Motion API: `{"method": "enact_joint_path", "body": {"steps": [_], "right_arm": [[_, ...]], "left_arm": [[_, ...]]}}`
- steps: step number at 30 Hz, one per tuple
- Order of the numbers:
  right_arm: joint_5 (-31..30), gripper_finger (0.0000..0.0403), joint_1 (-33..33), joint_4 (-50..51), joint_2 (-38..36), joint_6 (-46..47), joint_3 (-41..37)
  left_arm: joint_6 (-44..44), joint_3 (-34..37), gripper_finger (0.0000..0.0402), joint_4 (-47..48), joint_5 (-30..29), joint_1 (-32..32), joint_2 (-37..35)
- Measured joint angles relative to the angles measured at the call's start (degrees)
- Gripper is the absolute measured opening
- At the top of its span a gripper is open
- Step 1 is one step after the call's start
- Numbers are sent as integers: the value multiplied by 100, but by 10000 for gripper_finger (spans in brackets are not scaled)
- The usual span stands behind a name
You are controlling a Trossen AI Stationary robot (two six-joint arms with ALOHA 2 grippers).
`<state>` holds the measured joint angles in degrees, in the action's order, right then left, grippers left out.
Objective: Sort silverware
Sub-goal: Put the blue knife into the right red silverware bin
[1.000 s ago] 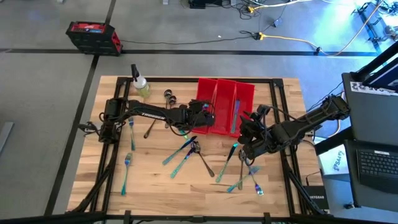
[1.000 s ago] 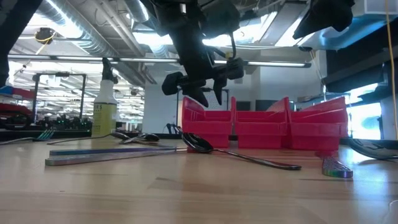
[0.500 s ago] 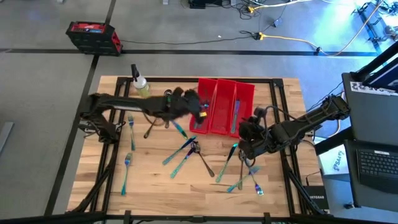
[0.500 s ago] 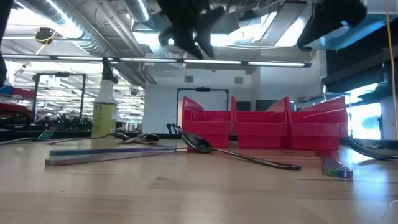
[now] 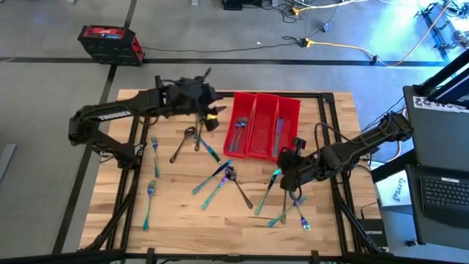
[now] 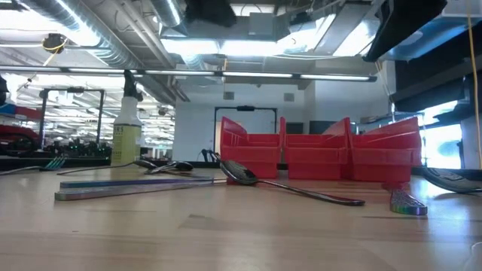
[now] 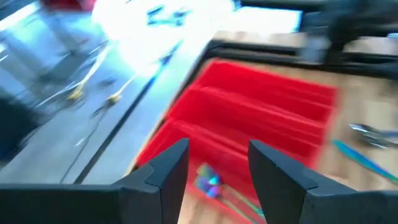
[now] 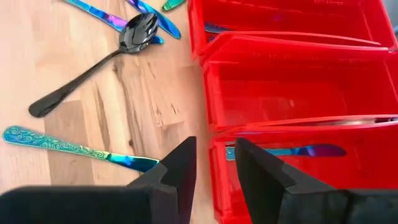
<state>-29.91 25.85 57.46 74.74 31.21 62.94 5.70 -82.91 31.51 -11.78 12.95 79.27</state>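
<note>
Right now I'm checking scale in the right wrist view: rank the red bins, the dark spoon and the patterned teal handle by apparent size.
1. red bins, by far the largest.
2. dark spoon.
3. patterned teal handle, nearly as long as the spoon; too close to rank firmly.

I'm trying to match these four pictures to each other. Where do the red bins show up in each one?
High view: the red bins sit at the table's far edge, centre.
Low view: they stand at the back, right of centre, beyond a dark spoon.
Left wrist view: they fill the middle, beyond the left hand.
Right wrist view: they fill one side, beyond the right hand.
Shared landmark: the wooden table.
</note>
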Motion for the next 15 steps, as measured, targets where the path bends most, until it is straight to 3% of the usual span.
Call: {"method": "enact_joint_path", "body": {"steps": [4, 10, 15], "right_arm": [[0, 95, 0, 204, 1, -14, 0], [-50, 95, 0, 355, 0, -16, 0], [-50, 95, 0, 343, 1, -15, 0]], "left_arm": [[271, 0, 152, -181, 900, -34, -137], [271, 75, 152, -497, 1027, -307, -139], [194, 829, 152, -1370, 806, -432, -583]]}}
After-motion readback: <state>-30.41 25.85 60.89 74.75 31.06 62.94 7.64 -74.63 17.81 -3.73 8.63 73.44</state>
